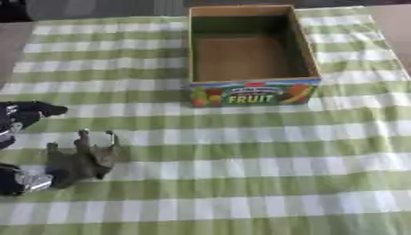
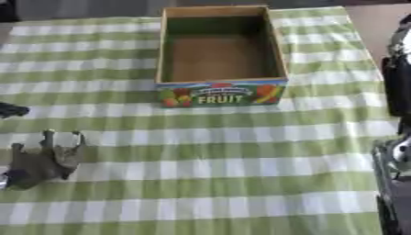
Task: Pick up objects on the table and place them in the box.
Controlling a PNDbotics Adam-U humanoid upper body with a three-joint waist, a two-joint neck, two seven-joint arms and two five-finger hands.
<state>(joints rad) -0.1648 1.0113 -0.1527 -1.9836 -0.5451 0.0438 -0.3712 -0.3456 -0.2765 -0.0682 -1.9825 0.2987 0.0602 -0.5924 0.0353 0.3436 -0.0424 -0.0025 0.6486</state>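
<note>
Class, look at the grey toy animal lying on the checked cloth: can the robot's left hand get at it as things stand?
Probably yes. The left hand sits right beside the toy animal, with only bare cloth between them.

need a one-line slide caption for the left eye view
Left hand beside a grey toy animal lying legs-up on the green checked cloth; empty FRUIT box beyond.

The one legible word before me is "FRUIT", printed in pale capital letters on the near outer wall of the open cardboard box (image 1: 253, 93), which stands toward the far edge of the table, on its green-and-white checked cloth. Coloured fruit pictures flank the word on both sides. A smaller line of print arches above it, which I cannot read.
</note>
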